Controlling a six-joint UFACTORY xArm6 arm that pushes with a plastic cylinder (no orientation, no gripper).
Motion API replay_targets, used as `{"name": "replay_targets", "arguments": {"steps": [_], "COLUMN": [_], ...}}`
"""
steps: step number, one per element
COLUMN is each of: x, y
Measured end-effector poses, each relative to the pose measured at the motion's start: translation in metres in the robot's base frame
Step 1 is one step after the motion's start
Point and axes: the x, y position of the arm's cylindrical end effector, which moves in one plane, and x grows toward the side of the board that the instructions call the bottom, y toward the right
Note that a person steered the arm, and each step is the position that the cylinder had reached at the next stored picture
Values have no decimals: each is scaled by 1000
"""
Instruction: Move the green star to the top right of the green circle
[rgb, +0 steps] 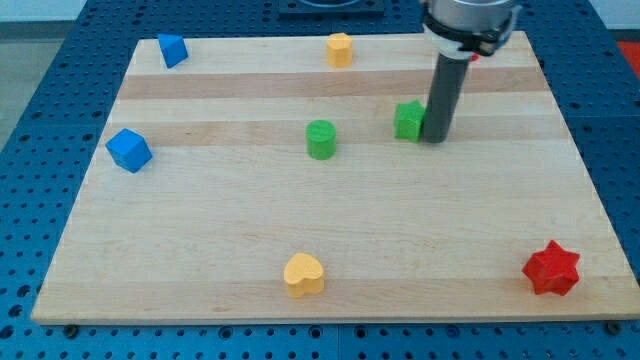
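Note:
The green star (408, 121) lies on the wooden board (330, 240), right of centre in the upper half. The green circle (320, 139), a short cylinder, stands to its left and slightly lower, about two blocks' width of bare wood between them. My tip (436, 139) rests on the board right against the green star's right side; the dark rod rises from there to the arm's head at the view's top.
A blue block (173, 50) sits at the top left, a blue cube (129, 150) at the left edge. A yellow block (340, 48) is at the top centre, a yellow heart (304, 274) at the bottom centre, a red star (551, 267) at the bottom right.

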Motion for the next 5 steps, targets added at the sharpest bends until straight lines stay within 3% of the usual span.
{"name": "replay_targets", "arguments": {"steps": [2,3,5], "x": [-6,-20,-23], "y": [-24,5,-51]}}
